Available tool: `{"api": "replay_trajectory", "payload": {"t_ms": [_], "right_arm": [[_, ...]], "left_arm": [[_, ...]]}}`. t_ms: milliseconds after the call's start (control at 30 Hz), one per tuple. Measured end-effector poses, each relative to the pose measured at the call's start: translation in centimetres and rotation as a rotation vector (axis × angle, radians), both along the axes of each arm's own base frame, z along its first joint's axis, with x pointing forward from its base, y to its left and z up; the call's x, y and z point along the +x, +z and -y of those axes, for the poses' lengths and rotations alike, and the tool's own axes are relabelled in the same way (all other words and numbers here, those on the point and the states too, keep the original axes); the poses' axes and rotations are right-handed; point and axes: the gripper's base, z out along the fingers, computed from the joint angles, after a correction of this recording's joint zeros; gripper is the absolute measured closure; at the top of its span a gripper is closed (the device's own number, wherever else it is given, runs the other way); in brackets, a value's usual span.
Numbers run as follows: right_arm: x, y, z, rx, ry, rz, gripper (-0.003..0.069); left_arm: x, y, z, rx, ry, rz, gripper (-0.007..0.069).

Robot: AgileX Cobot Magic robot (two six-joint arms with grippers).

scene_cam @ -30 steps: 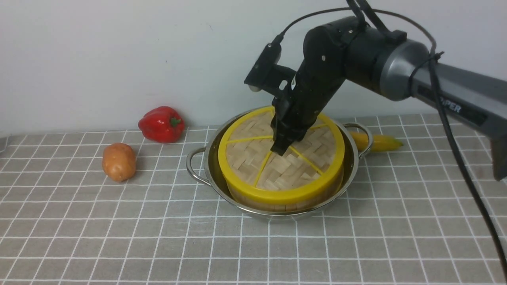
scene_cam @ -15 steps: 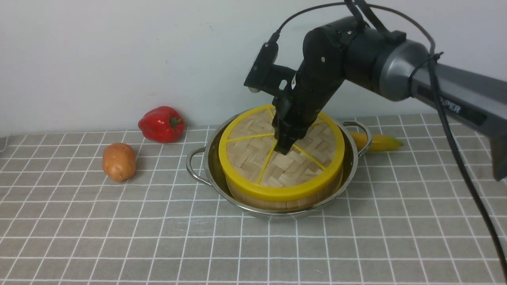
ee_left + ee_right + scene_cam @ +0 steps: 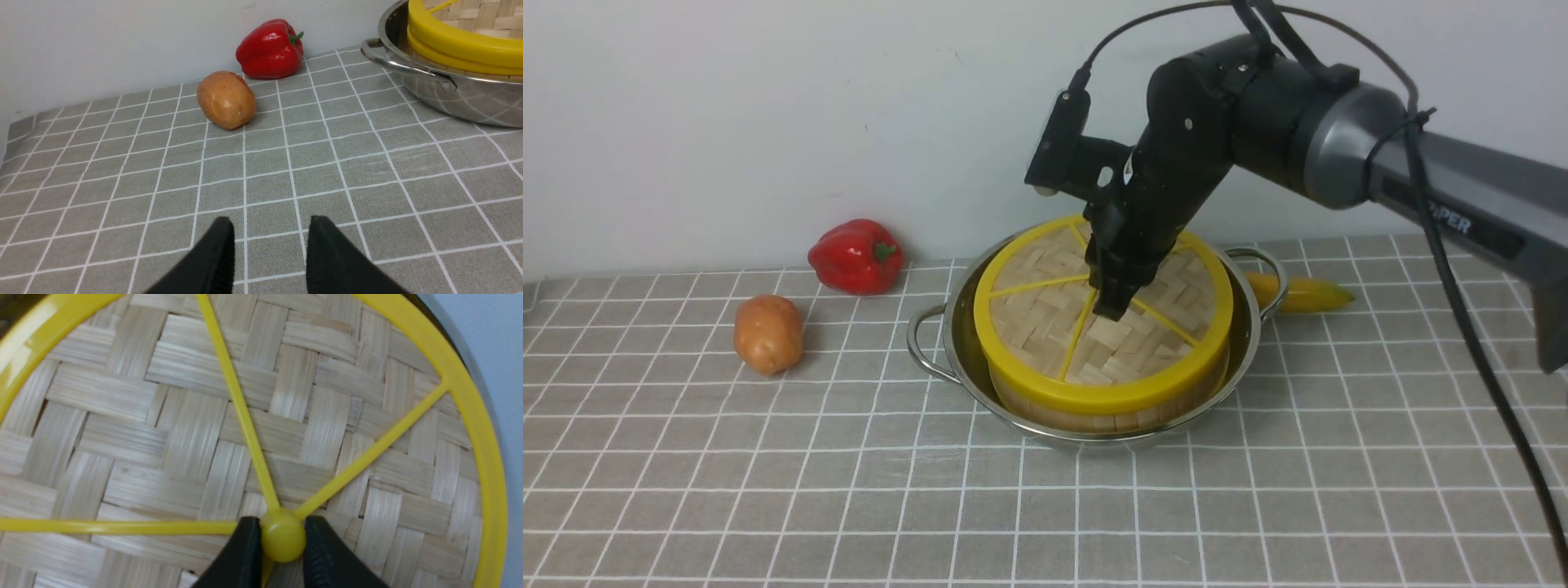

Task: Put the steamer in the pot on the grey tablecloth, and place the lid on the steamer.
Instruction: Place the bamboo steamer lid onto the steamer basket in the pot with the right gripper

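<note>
Right hand (image 3: 282, 547) around lid (image 3: 196, 428) knob.

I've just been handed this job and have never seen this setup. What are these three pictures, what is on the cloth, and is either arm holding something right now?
It is a two-armed robot; each arm ends in a pincer. The wide picture looks forward from between the arms. The other two come from small cameras on each wrist.

In the front view the right arm reaches over the pot, which stands on the grey tablecloth. The steamer sits inside the pot, with the lid on top. The right wrist view shows the right pincer closed on the lid's small yellow knob.

The left wrist view shows the left pincer open, holding nothing, above bare cloth.

Also on the cloth: a red pepper, a potato and, behind the pot, a yellow banana-like object.
</note>
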Motion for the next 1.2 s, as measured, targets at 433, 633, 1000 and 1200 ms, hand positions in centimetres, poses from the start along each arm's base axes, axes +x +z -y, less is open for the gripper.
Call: {"api": "replay_trajectory", "payload": {"t_ms": [433,633,1000,1200], "right_arm": [[-0.1,0.3,0.1,-0.002,-0.029,-0.021,0.0512],[0.0,1.2,0.1,0.001,-0.046,-0.034,0.0512],[0.4,0.0,-0.2,-0.007,-0.046,-0.044,0.0512],[0.4,0.0,-0.2,-0.013,-0.026,-0.035,0.0512]], "left_arm": [[0.0,0.0,0.0,0.0,0.0,0.0,0.0382],[0.0,0.0,0.0,0.0,0.0,0.0,0.0382],[0.0,0.0,0.0,0.0,0.0,0.0,0.0382],[0.0,0.0,0.0,0.0,0.0,0.0,0.0382]]}}
